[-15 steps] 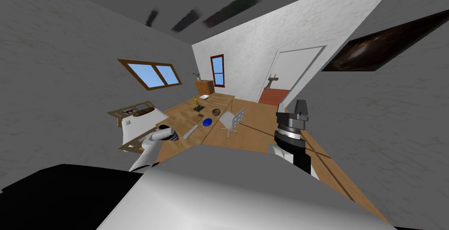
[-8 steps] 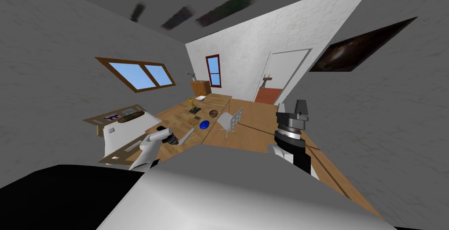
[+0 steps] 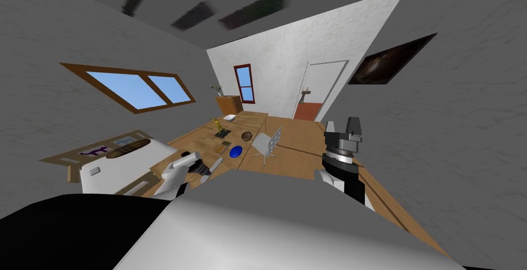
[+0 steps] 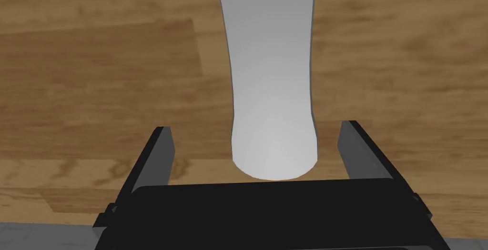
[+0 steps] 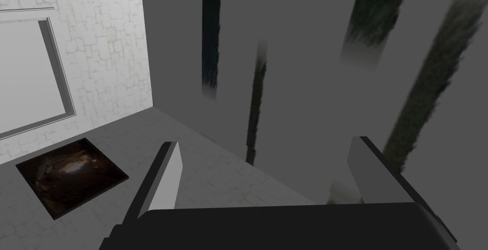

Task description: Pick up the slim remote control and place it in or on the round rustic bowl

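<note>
Wooden worktop (image 4: 95,71), near end: slim white remote (image 4: 271,71) lies flat, its tip between the spread left jaws, untouched; right jaws idle, spread too; grasp step, so next clamp, lift, carry to the brown bowl (image 3: 247,136) farther along

Long wooden worktop (image 3: 198,137) runs up the middle, with a white chair (image 3: 268,142) at its three o'clock on the plank floor (image 3: 301,151). Brown-framed window (image 3: 131,88) at ten o'clock, blue sky through it. Red-framed window (image 3: 243,83) at twelve, open doorway (image 3: 319,89) at one, dark picture (image 3: 391,61) at two.
</note>
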Motion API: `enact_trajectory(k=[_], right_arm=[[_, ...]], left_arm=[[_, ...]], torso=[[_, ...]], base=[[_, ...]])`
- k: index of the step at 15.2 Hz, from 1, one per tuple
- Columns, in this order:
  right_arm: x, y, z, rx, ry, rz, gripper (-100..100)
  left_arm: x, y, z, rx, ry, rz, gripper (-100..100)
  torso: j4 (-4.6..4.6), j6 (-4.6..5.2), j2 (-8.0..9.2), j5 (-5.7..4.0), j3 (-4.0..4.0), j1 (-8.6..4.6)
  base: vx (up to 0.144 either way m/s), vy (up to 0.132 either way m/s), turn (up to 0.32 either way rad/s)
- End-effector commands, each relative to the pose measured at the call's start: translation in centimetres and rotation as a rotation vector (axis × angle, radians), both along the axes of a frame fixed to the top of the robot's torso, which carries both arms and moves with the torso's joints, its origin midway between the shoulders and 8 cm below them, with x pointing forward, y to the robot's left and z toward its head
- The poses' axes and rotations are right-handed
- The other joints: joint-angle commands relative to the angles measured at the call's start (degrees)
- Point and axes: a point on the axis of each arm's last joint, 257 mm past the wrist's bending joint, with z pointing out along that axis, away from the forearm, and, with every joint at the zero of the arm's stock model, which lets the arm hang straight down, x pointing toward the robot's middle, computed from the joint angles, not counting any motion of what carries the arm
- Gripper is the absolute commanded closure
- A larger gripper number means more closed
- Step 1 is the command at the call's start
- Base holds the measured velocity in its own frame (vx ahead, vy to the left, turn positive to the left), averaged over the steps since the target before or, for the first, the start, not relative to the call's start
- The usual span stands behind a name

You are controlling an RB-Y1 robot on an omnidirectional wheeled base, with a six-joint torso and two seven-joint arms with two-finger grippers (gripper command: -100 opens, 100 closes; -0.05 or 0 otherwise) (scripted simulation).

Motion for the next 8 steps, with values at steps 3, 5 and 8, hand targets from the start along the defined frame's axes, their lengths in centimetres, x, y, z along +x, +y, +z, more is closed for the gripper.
enact_trajectory(k=[3, 5, 8], right_arm=[[0.0, 0.0, 0.0, 0.000, 0.000, 0.000, 0], [0.0, 0.0, 0.0, 0.000, 0.000, 0.000, 0], [0.0, 0.0, 0.0, 0.000, 0.000, 0.000, 0]], left_arm=[[-1.1, -1.7, -0.9, -0.074, 0.019, 0.046, -100], [-1.8, -2.9, -1.7, -0.116, 0.031, 0.069, -100], [-1.5, -3.0, -2.7, -0.095, 0.023, 0.052, -100]], torso=[[0.01, -0.01, 0.06, -0.01, 0.03, -0.06], [0.02, 0.00, 0.11, -0.02, 0.06, -0.05], [0.04, -0.04, 0.19, -0.01, 0.11, -0.08]], base=[[0.050, 0.034, -0.094], [0.046, 0.051, -0.110], [0.023, 0.034, 0.008]])
